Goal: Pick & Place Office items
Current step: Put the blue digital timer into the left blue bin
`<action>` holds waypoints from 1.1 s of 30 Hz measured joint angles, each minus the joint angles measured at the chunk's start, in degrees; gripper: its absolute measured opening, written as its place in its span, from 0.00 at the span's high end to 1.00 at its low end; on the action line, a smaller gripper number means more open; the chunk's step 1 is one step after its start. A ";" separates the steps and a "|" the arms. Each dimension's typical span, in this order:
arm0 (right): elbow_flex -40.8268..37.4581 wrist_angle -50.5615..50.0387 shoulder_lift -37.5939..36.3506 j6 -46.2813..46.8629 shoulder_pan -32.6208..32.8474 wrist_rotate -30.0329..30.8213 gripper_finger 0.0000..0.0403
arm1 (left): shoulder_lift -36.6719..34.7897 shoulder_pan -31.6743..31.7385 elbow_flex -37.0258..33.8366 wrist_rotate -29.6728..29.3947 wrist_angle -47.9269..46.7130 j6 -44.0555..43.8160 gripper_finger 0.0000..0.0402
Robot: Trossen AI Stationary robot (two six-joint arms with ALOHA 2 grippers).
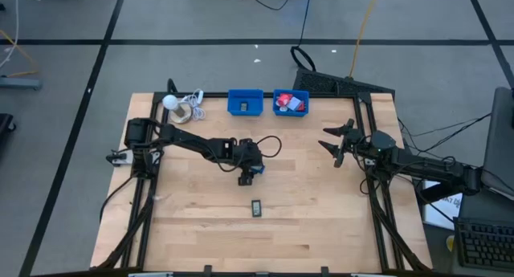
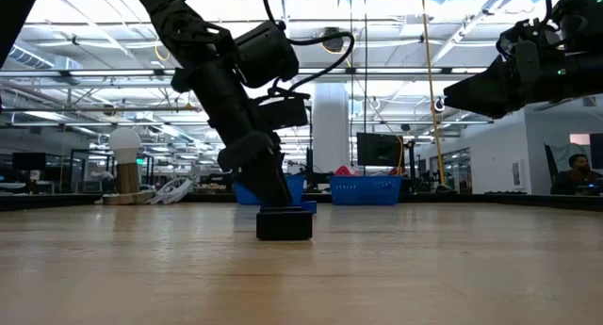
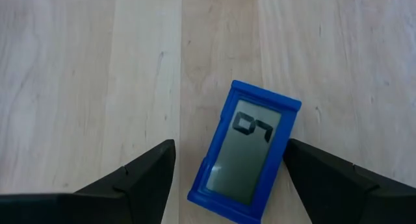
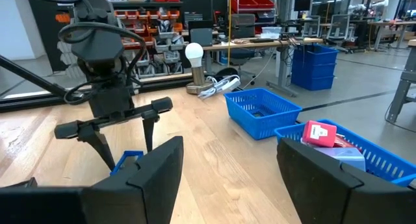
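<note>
Near the middle of the table, the left gripper (image 3: 229,169) hangs low with its fingers spread wide, and a dark blue rectangle (image 3: 246,152) with a grey display lies flat on the wood between them, slightly askew, touching neither. Another dark piece (image 1: 257,208) lies nearer the front edge. The right gripper (image 1: 336,142) waits open, raised at the right side.

Your high view looks straight down on the whole table (image 1: 321,221) and both arms. Your low view sits at table-top height, facing level across the boards into the room. Your left wrist view looks down, close over a blue rectangle (image 3: 246,152). Your right wrist view faces across the table; it shares the two blue bins (image 4: 262,111) with the high and low views.
</note>
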 joint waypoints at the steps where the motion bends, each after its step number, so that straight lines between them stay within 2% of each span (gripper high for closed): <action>1: 0.01 -0.02 0.00 -0.01 0.00 0.01 0.41 | 0.01 0.00 0.00 0.00 -0.05 -0.21 0.27; 4: 0.01 -0.02 0.00 -0.01 0.00 0.00 0.41 | 0.06 0.04 0.00 -0.02 -0.02 -1.27 0.27; 7: 0.00 -0.02 0.00 0.00 0.00 0.01 0.41 | 0.13 0.04 -0.02 0.97 0.03 -1.73 0.32; 12: -0.01 -0.02 0.02 0.01 0.00 0.01 0.41 | 0.21 0.04 -0.04 2.77 0.14 -1.82 0.51; 16: 0.01 -0.02 0.00 0.01 0.00 0.01 0.41 | 0.27 -0.02 -0.09 2.41 1.20 -5.30 0.66; 20: -0.01 -0.02 0.02 0.01 0.00 -0.01 0.41 | 0.52 -0.17 -0.18 1.85 3.50 -8.83 0.67; 24: 0.00 -0.06 0.00 -0.01 0.00 -0.01 0.41 | 0.58 -0.17 -0.28 1.71 5.31 -10.09 0.58; 26: 0.00 -0.05 0.00 -0.01 0.00 -0.01 0.41 | 0.62 -0.33 -0.29 1.88 5.71 -9.23 0.57; 30: 0.01 -0.07 0.00 0.00 0.00 0.01 0.41 | -0.11 -0.39 -0.35 2.16 6.92 -7.77 0.66; 33: 0.01 -0.04 0.00 0.01 0.00 0.01 0.41 | -1.69 -0.33 -0.35 2.15 7.09 -7.50 0.67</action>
